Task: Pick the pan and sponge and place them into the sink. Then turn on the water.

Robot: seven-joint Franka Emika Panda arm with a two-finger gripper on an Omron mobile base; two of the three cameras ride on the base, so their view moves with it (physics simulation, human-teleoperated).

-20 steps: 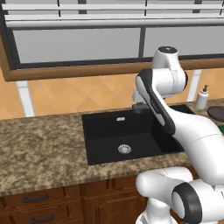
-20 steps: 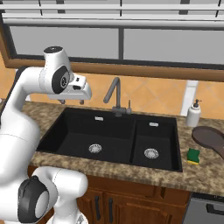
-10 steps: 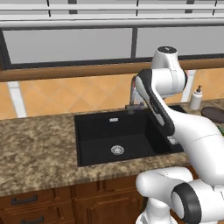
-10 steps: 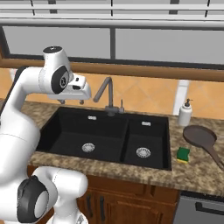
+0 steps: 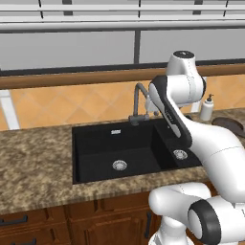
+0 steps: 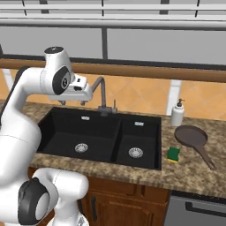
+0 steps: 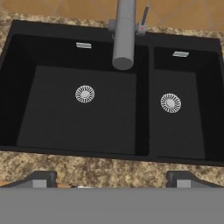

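Note:
The black double-basin sink [image 6: 66, 132] [image 5: 105, 143] [image 7: 52, 109] is set in the granite counter, and both basins hold nothing. The dark brown pan [image 6: 190, 135] [image 5: 228, 124] lies on the counter right of the sink, its handle pointing toward the front right. The yellow and green sponge [image 6: 174, 153] sits between the pan and the sink's right rim. My gripper [image 6: 73, 103] [image 7: 111, 180] hangs open above the left basin's near side, far left of the pan and sponge, holding nothing. No water runs from the faucet [image 6: 102, 95] [image 7: 123, 35] [image 5: 139, 103].
A white soap dispenser [image 6: 177, 113] [image 5: 206, 107] stands at the back of the counter behind the pan. The faucet's spout reaches out over the left basin. Wooden cabinets run below the counter, and a window sill runs above the backsplash.
The whole scene has slid left in both base views, so the base has driven right. The arm keeps its pose over the sink and the pan and sponge lie as before.

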